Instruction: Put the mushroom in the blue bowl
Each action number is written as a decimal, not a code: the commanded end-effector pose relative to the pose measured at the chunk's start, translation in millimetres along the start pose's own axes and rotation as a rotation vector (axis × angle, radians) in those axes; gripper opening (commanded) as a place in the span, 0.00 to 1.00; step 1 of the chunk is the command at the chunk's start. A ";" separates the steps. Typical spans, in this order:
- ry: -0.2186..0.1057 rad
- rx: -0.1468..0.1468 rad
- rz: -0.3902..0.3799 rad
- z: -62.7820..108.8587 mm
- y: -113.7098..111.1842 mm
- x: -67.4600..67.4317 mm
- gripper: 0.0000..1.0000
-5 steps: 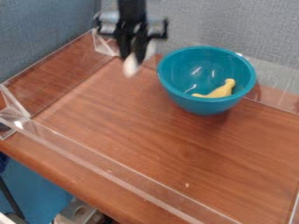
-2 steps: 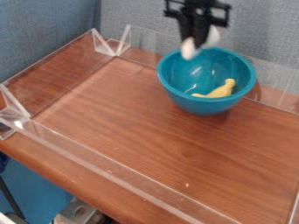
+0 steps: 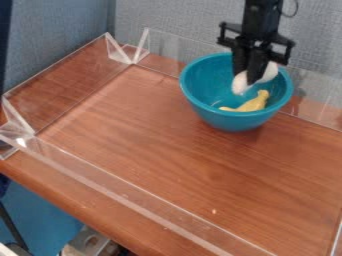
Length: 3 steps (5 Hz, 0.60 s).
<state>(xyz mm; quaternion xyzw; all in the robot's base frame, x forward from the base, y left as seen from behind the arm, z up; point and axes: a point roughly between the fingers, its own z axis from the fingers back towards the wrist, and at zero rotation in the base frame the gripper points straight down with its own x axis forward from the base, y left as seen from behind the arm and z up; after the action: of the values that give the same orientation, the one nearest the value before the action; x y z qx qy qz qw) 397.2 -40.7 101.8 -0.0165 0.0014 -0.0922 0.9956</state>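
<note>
Here the end effector (image 3: 255, 73) points straight down, clamped on the mushroom (image 3: 258, 77), which hangs upright directly above the blue bowl (image 3: 214, 100), beside a yellow curved piece (image 3: 250, 101) inside it.

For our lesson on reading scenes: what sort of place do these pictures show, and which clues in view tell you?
Probably a robot test bench in a lab, not a home: a wooden table fenced by clear plastic walls, a gripper holding a toy mushroom over a blue bowl, blue fabric backdrop behind.
</note>
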 end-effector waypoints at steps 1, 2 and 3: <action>-0.092 0.014 -0.007 32.4 3.0 -5.2 0.00; -0.120 0.017 0.003 46.3 8.3 -11.2 0.00; -0.135 0.019 0.005 51.3 19.3 -10.5 0.00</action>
<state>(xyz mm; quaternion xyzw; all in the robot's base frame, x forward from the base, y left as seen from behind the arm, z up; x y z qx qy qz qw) 388.9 -21.6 117.4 -0.0164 -0.0185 -0.0866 0.9959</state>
